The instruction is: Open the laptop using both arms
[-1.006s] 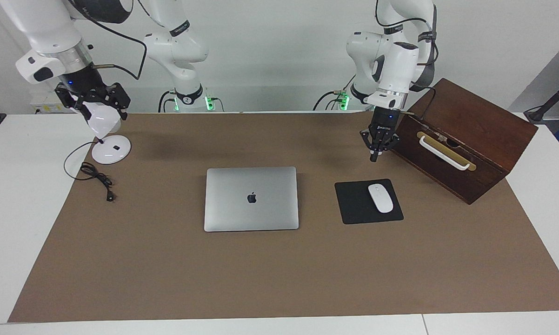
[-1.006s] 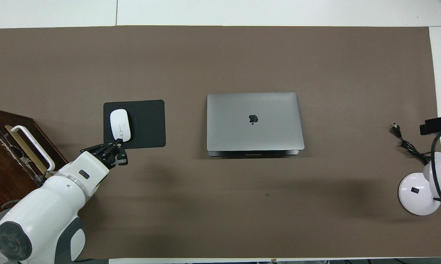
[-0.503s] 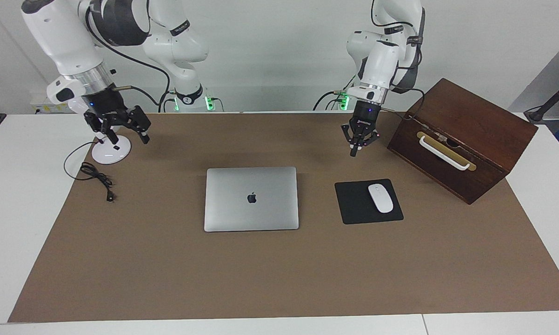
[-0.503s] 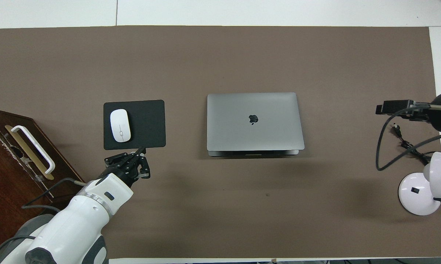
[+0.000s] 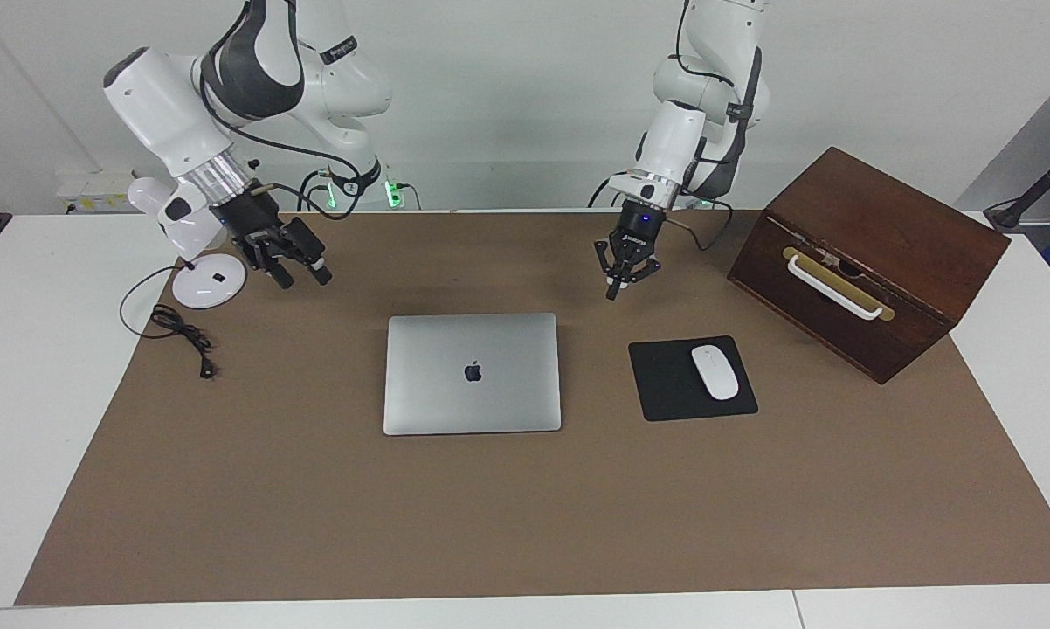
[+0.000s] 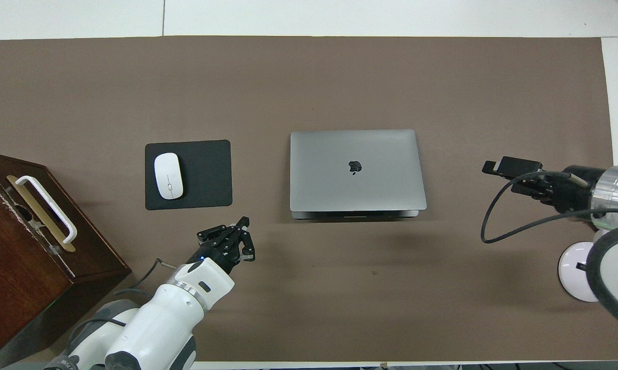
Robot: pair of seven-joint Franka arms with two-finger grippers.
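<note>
The laptop [image 5: 473, 373] [image 6: 356, 169] lies closed and flat in the middle of the brown mat, its lid logo facing up. My left gripper [image 5: 613, 293] [image 6: 245, 222] hangs over bare mat between the laptop and the mouse pad, fingertips together and holding nothing. My right gripper [image 5: 302, 278] [image 6: 504, 168] hangs over bare mat between the laptop and the lamp. Its two fingers stand apart with nothing between them. Neither gripper touches the laptop.
A black mouse pad [image 5: 665, 384] [image 6: 206, 174] with a white mouse [image 5: 714, 372] [image 6: 168, 176] lies beside the laptop toward the left arm's end. A dark wooden box [image 5: 874, 262] [image 6: 16, 241] stands at that end. A white lamp base [image 5: 209, 281] [image 6: 574, 271] and a black cable [image 5: 180, 332] are at the right arm's end.
Both arms have swung inward toward the laptop: the left gripper came away from the wooden box, the right gripper came off the lamp. The laptop has not moved.
</note>
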